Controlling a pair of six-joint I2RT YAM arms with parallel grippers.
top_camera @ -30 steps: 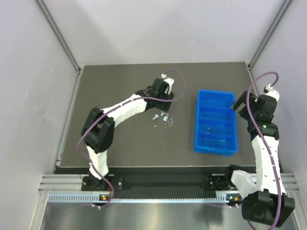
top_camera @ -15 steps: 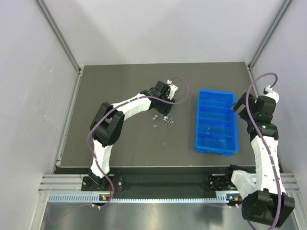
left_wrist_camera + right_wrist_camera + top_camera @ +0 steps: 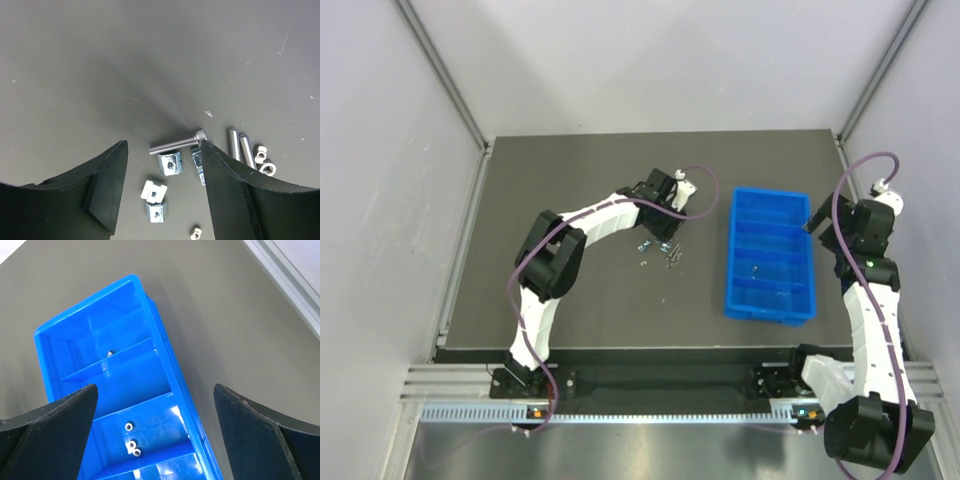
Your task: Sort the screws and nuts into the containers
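Loose screws [image 3: 177, 142] and nuts [image 3: 169, 163] lie in a small pile on the dark table [image 3: 570, 200], left of the blue tray [image 3: 732, 262]. My left gripper [image 3: 162, 150] is open and hangs just above the pile; one screw and several square nuts lie between its fingers [image 3: 107, 175]. Two more screws [image 3: 240, 147] and small hex nuts [image 3: 267, 167] lie to the right. In the top view the left gripper [image 3: 661, 226] is over the pile [image 3: 665, 249]. My right gripper [image 3: 155, 388] is open and empty above the tray [image 3: 90, 305], which holds three nuts [image 3: 131, 445].
One small metal piece [image 3: 110, 353] lies in another tray compartment; it does not show in the top view [image 3: 755, 268]. The right gripper [image 3: 817, 215] is at the tray's far right corner. Grey walls and aluminium rails [image 3: 460, 230] border the table.
The left arm's elbow has swung to the right and its wrist has shifted slightly right over the pile. The right arm has not moved.
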